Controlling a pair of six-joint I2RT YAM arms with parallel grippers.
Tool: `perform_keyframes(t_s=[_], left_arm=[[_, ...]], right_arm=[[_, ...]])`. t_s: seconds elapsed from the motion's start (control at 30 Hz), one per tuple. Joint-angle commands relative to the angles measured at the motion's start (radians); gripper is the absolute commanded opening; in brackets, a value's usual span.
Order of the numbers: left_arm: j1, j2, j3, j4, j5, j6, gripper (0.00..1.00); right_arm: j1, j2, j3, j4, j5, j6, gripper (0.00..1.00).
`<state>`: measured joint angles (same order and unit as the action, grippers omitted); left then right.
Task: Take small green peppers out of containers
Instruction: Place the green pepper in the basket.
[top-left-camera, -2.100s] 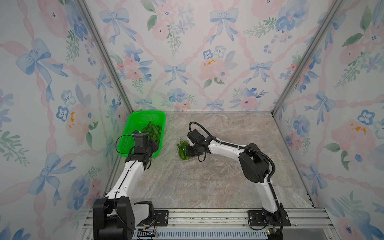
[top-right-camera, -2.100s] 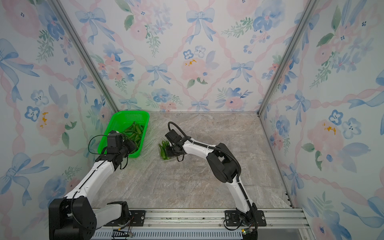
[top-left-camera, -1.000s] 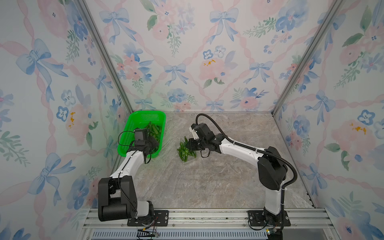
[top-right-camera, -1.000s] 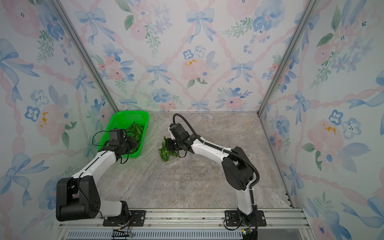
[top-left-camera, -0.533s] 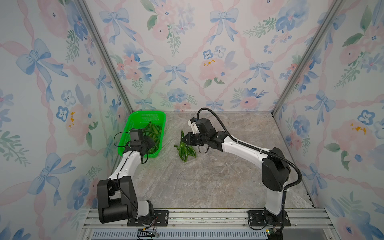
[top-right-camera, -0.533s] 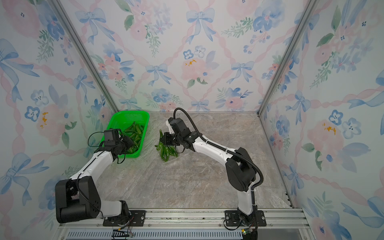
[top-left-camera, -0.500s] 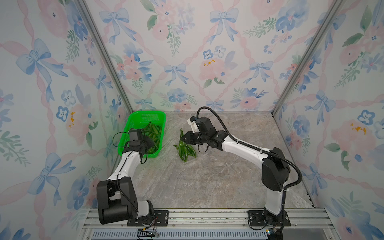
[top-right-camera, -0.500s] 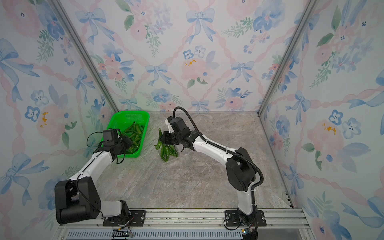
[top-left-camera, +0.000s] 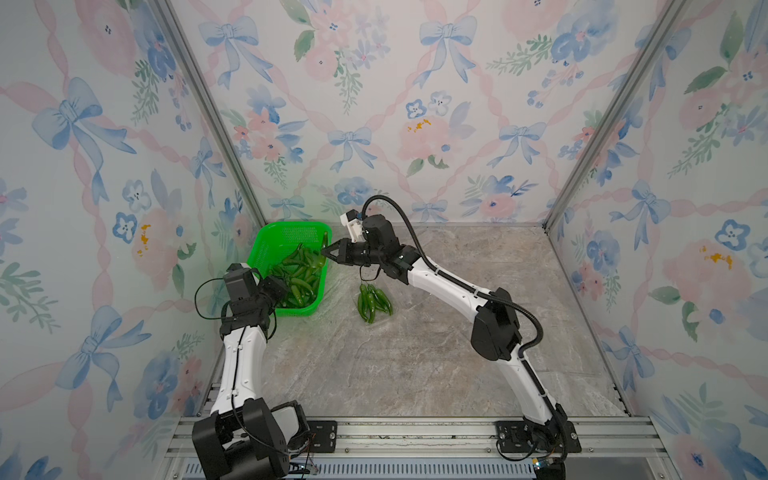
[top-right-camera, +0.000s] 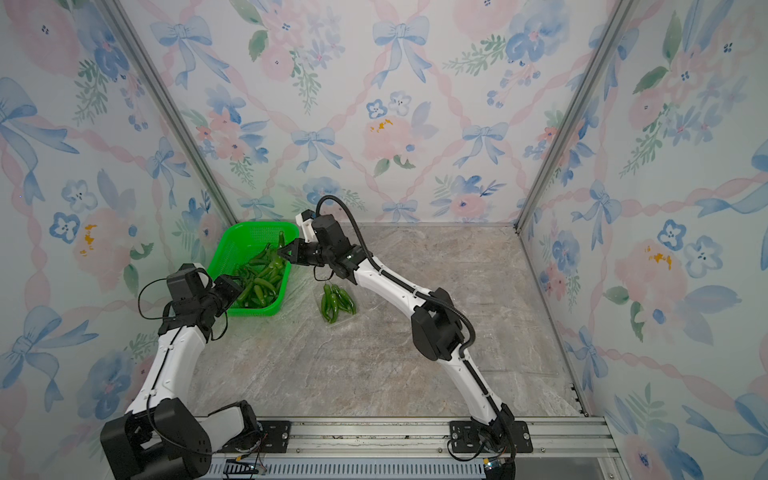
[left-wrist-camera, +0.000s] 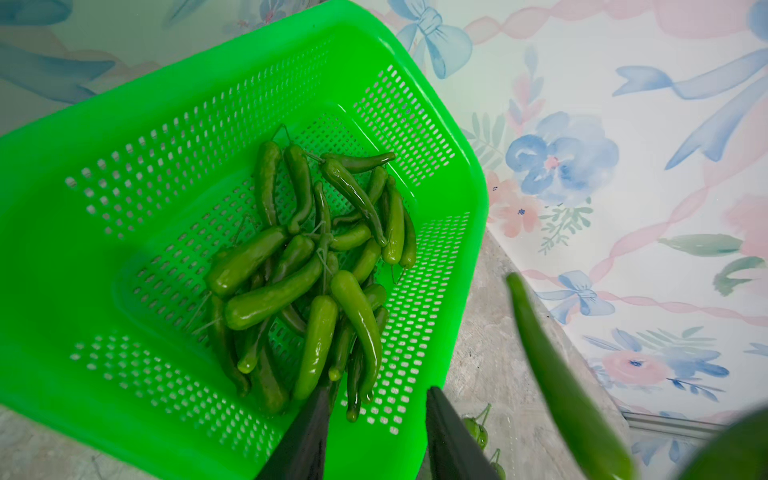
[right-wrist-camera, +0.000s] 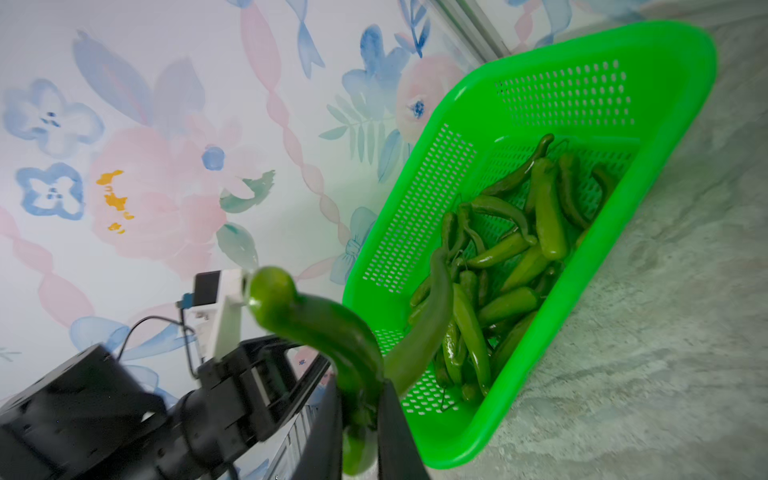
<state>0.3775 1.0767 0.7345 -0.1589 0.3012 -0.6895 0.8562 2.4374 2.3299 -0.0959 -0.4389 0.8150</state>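
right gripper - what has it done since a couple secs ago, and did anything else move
The right gripper rose from the pile of peppers on the table and swung over to the green basket. It is shut on two peppers, which it now holds at the basket's rim. The left gripper moved a little left and up over the basket's near part, and its arm changed pose. Basket and pile kept their places.

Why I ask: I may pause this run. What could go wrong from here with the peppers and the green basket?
1. The right gripper pinches what look like two small green peppers near their ends, right at the rim of the green basket. They stick out sideways, so on release one may land outside.
2. The jaws of the left gripper hover over the basket's near part. If that arm moves down, it could drag or tip the basket and spill the peppers piled inside.
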Motion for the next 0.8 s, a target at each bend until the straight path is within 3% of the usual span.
perform_keyframes(t_s=[0.0,0.1,0.3,0.37,0.43,0.47,0.6,0.7,0.77], left_arm=[[0.029,-0.089,-0.083,-0.016,0.080,-0.023,0.41],[0.035,-0.117,-0.120,-0.021,0.127,-0.025,0.40],[0.035,-0.130,-0.156,-0.024,0.155,-0.009,0.40],[0.035,-0.126,-0.147,-0.024,0.168,0.003,0.43],[0.034,-0.123,-0.134,-0.024,0.167,0.016,0.45],[0.033,-0.123,-0.128,-0.024,0.167,0.022,0.45],[0.009,-0.112,-0.114,-0.023,0.159,0.033,0.48],[-0.108,-0.087,-0.065,-0.024,0.121,0.043,0.49],[-0.280,-0.041,0.010,-0.027,0.044,0.051,0.51]], right_arm=[[0.034,0.138,0.173,-0.047,-0.021,0.025,0.10],[0.043,0.239,0.282,-0.040,-0.026,0.059,0.10],[0.040,0.299,0.283,-0.037,-0.021,0.067,0.15],[0.040,0.310,0.294,-0.066,-0.026,0.057,0.40],[0.039,0.302,0.298,-0.099,-0.026,0.028,0.56],[0.037,0.289,0.287,-0.102,-0.027,0.011,0.60],[0.022,0.201,0.184,-0.099,-0.017,-0.060,0.61],[0.010,0.087,0.071,-0.105,-0.005,-0.143,0.59],[0.005,-0.040,-0.060,-0.129,0.053,-0.243,0.59]])
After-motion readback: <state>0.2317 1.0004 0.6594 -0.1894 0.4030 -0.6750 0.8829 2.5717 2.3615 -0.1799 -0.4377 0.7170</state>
